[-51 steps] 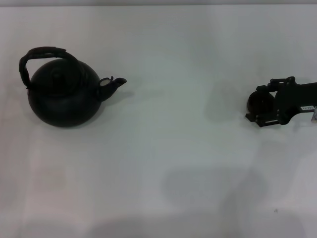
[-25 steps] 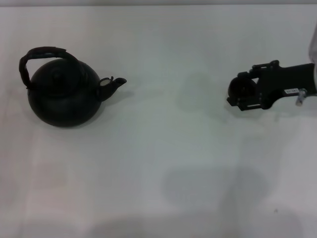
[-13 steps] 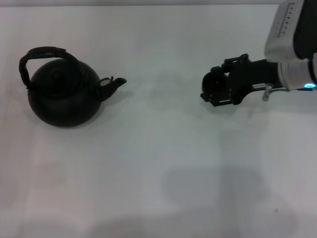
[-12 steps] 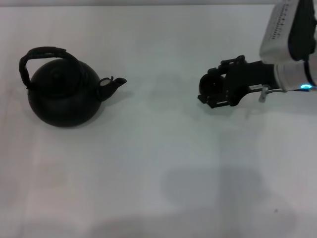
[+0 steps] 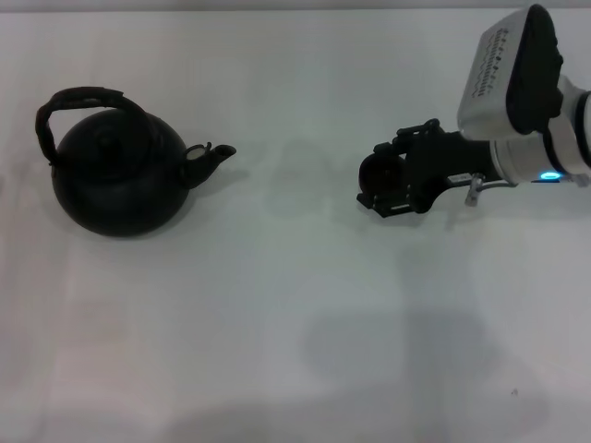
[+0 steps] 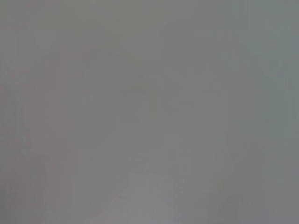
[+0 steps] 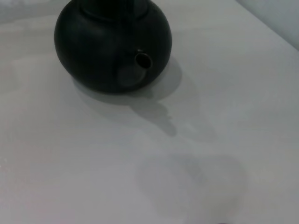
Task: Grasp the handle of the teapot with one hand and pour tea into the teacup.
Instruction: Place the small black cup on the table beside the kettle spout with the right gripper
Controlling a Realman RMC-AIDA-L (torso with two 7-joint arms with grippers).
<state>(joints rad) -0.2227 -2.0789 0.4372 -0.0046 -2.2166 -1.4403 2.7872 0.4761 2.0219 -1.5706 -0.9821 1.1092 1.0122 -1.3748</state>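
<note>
My right gripper [image 5: 369, 189], black and blocky at the end of my white and black arm, reaches in from the right side of the white table [image 5: 295, 314]. Between its fingers sits the small round black teacup [image 5: 377, 172], held on both sides and carried out over the middle of the table. The large round matte black teapot [image 5: 115, 180] stands upright at the far left, well apart from the cup, with its short spout [image 5: 211, 158] pointing right toward my gripper. Its arched dark handle [image 5: 78, 100] with the rough wrapped surface rises over the knobbed lid, untouched. From my right wrist I see the teapot [image 7: 112, 44] spout-on. My left wrist view shows only a plain grey surface, and my left gripper appears nowhere
</note>
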